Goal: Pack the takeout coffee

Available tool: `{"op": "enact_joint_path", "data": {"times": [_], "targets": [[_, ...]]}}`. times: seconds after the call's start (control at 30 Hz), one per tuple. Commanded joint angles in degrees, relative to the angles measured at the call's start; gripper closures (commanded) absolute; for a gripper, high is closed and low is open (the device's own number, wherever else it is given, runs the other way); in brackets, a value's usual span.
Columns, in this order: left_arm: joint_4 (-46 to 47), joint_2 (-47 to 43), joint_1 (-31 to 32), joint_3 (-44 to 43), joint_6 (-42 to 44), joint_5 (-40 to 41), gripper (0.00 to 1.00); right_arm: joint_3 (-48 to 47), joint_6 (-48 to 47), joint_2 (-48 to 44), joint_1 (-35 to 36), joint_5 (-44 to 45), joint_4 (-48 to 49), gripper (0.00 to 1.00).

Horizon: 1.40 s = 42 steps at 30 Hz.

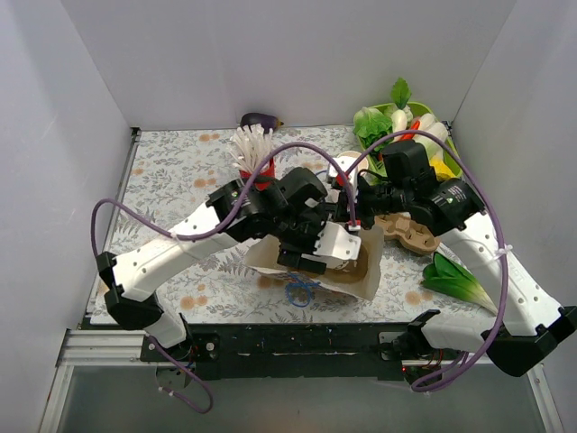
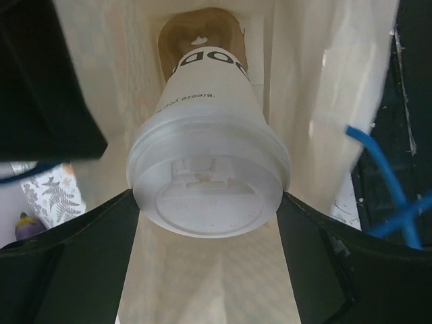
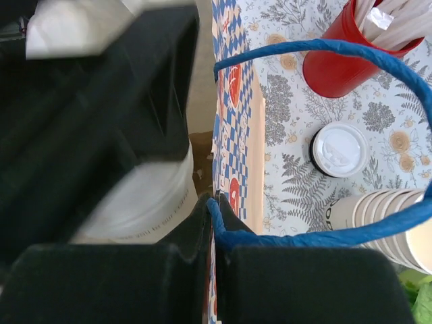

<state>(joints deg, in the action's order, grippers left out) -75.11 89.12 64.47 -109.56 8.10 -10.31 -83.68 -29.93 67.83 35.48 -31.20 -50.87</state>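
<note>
- On the takeout coffee cup (image 2: 206, 115), in the left wrist view: small print, seen upside down, begins "Breeze you"; the rest curves out of sight.
- Higher on the same cup, large black letters on the white side, only partly in view: "OD".
- The raised marks on its lid (image 2: 209, 202) are too blurred to read.

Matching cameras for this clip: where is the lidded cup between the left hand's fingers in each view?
Left wrist: centre, lidded cup, lid toward the camera, between the fingers of the left hand, inside the paper bag.
Right wrist: lower left, its white side inside the bag, partly behind a dark blur.
Top external: not visible, hidden beneath the left hand at centre.
Shared landmark: the bag, its rim pinched by the right hand.
</note>
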Motion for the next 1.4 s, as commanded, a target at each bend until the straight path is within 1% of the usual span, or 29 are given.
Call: {"op": "enact_joint_path", "data": {"times": [0.0, 0.1, 0.17, 0.2, 0.23, 0.27, 0.37, 0.53, 0.77, 1.03, 1.17, 1.37], "targets": [[4.1, 2.0, 1.4, -0.1, 0.8, 5.4, 1.0, -5.1, -1.8, -0.4, 1.1, 1.2, 0.2, 0.99], [6.7, -0.1, 1.4, 4.1, 1.1, 7.3, 1.0, -4.6, -1.7, -1.4, 1.4, 1.2, 0.0, 0.99], [9.8, -4.4, 2.1, 11.4, 1.3, 9.6, 1.0, -3.6, -1.4, -2.5, 1.4, 1.5, 0.3, 0.99], [13.3, -6.0, 2.8, 14.2, 1.6, 11.3, 1.0, -3.0, -1.3, -3.0, 1.4, 1.8, 0.6, 0.99], [15.4, -7.8, 3.2, 19.9, 2.0, 12.8, 1.0, -1.6, -1.3, -4.0, 1.4, 2.0, 0.9, 0.99], [17.2, -10.3, 3.6, 22.3, 2.5, 15.6, 1.0, -0.8, -1.2, -4.7, 1.4, 2.7, 2.4, 0.99], [20.5, -12.0, 4.5, 26.7, 2.5, 19.0, 1.0, 2.1, -0.6, -6.7, 1.8, 3.6, 4.5, 0.99], [23.3, -11.3, 5.4, 26.0, -0.1, 21.2, 1.0, 3.9, -1.1, -7.2, 5.3, 4.7, 4.6, 0.99], [24.0, -11.8, 5.5, 28.4, 0.2, 24.1, 1.0, 5.5, 0.7, -7.4, 7.8, 8.5, 7.1, 0.99], [19.4, -10.0, 5.5, 27.2, -1.5, 24.5, 1.0, 7.0, 5.5, -7.7, 8.0, 11.7, 10.4, 0.99], [16.8, -8.3, 5.5, 25.8, -2.9, 22.8, 1.0, 6.4, 8.0, -7.5, 8.0, 13.9, 11.6, 0.99], [13.9, -6.0, 5.5, 23.8, -3.1, 20.6, 1.0, 6.7, 11.3, -7.3, 8.0, 12.9, 12.8, 0.99]]}}
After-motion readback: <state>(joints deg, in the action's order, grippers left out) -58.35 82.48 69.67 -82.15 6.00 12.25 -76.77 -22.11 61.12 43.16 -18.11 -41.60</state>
